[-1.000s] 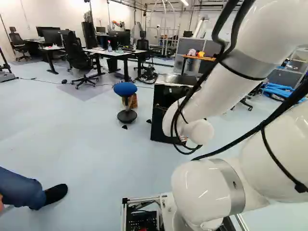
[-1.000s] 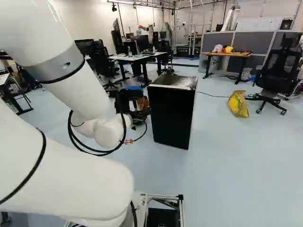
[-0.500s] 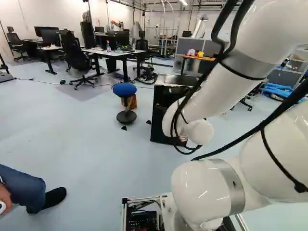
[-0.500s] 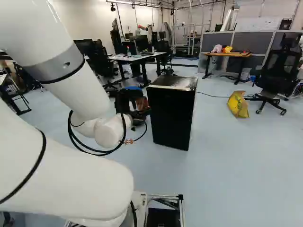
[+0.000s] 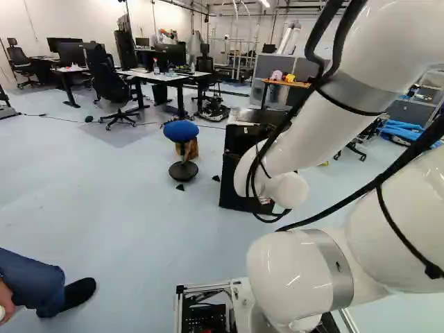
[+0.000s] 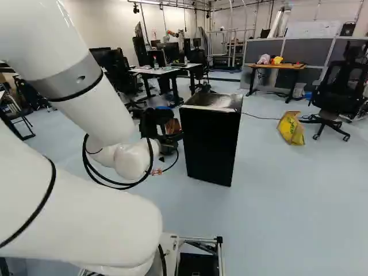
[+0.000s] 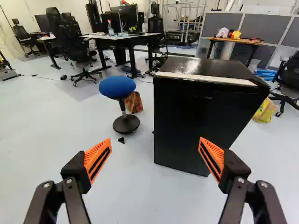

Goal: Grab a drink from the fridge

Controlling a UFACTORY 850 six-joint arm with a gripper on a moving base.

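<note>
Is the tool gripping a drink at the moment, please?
No, the tool stands wide open short of the black fridge, with nothing gripped between its orange pads.

Room to pass runs over the pale-blue floor [image 7: 135, 191] up to the boxy black fridge [image 7: 201, 121], which blocks the way beyond. Beside it, the blue-seated stool with a round black base [image 7: 117, 87] and the upright brown bag [image 7: 135, 103] behind leave a narrow gap.

There are one fridge [image 7: 201, 121], one blue stool [image 7: 117, 87] and one yellow bag [image 6: 291, 127].
</note>
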